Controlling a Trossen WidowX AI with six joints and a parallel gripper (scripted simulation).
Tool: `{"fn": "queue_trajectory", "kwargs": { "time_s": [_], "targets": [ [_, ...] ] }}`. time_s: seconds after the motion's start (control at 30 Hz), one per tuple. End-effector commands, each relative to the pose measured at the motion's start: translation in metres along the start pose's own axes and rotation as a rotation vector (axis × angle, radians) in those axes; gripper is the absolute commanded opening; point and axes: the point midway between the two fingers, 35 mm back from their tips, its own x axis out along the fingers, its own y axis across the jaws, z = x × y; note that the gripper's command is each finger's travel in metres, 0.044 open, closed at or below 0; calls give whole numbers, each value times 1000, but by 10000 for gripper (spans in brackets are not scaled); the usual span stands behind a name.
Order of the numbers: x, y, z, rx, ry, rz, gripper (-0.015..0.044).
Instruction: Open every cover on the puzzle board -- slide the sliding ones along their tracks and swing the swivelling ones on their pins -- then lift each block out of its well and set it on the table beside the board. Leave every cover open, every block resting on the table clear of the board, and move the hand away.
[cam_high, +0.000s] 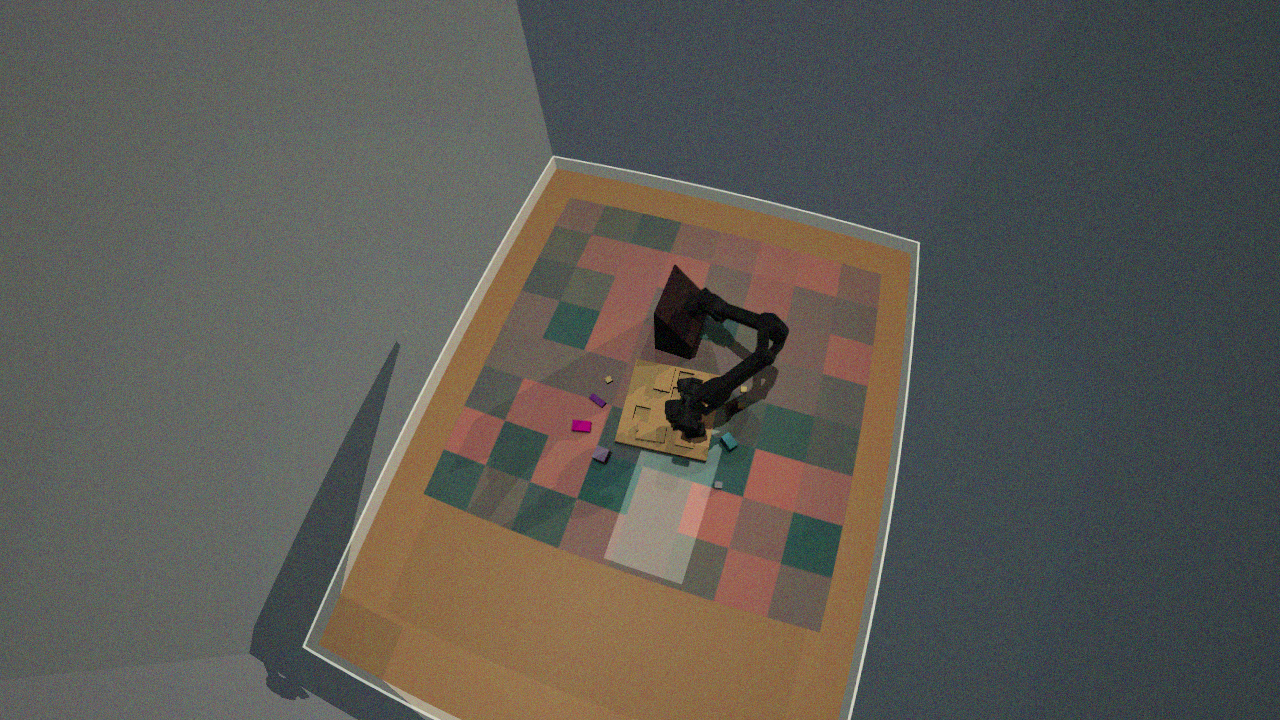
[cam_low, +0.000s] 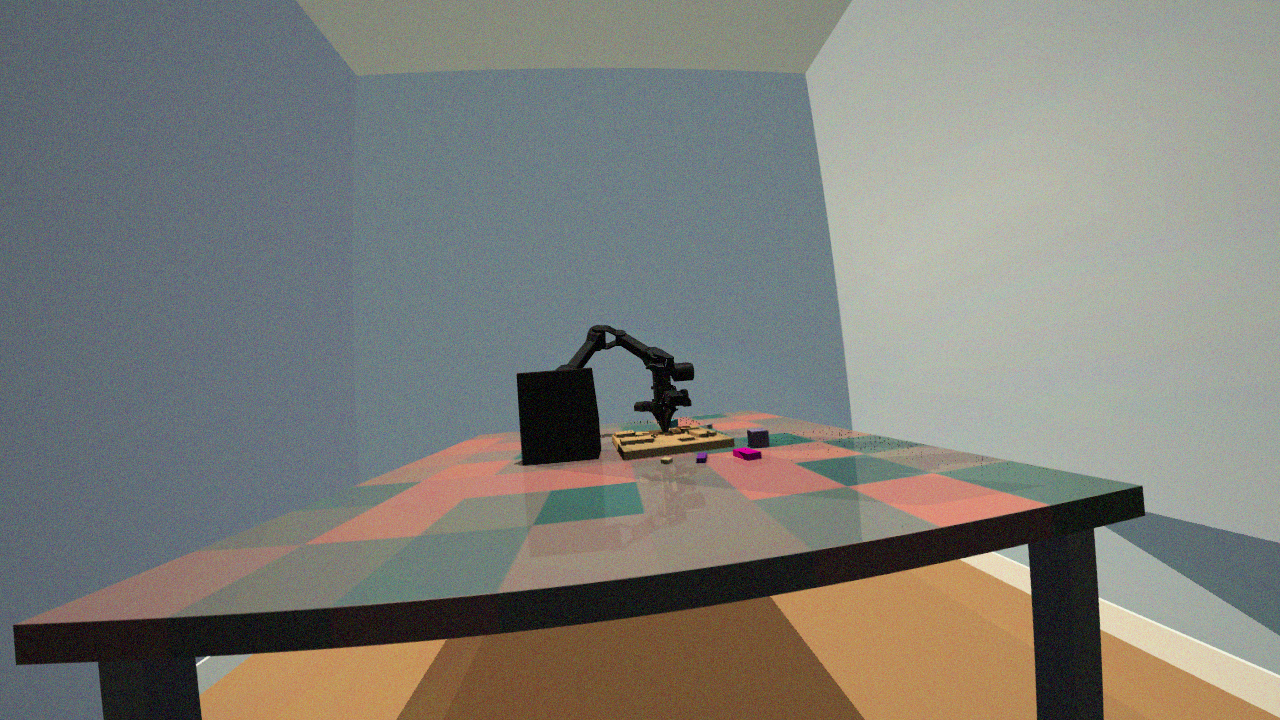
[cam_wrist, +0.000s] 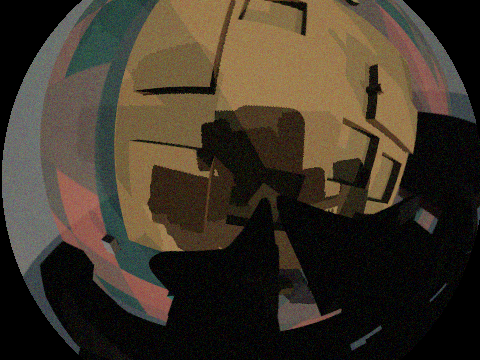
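The tan puzzle board (cam_high: 640, 420) (cam_low: 637, 445) (cam_wrist: 320, 60) lies in the middle of the checkered table, in front of the arm's base. My gripper (cam_high: 684, 422) (cam_low: 665, 423) (cam_wrist: 272, 203) points straight down, low over the board's near right part. Its fingers are almost together with only a thin gap, and nothing is between them. The wrist view shows tan covers and dark well edges on the board. The arm's shadow covers the part under the fingers, so I cannot tell what lies there.
To the board's left lie a magenta block (cam_high: 581, 426) (cam_low: 746, 454), a dark purple block (cam_high: 597, 400) (cam_low: 701, 457), a lilac block (cam_high: 600, 454) (cam_low: 757, 437) and a small tan block (cam_high: 608, 378) (cam_low: 666, 460). A teal block (cam_high: 729, 440) lies to its right. The black base box (cam_high: 677, 313) (cam_low: 557, 416) stands behind.
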Motion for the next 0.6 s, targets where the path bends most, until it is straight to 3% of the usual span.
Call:
{"fn": "queue_trajectory", "kwargs": {
  "time_s": [0.0, 0.07, 0.27, 0.57],
  "targets": [
    [-13, 2, 1, 88, -3, 5, 105],
    [-24, 3, 1, 178, -4, 7, 144],
    [-55, 3, 0, 418, -2, 12, 144],
    [-55, 3, 0, 398, -2, 12, 144]
  ]
}}
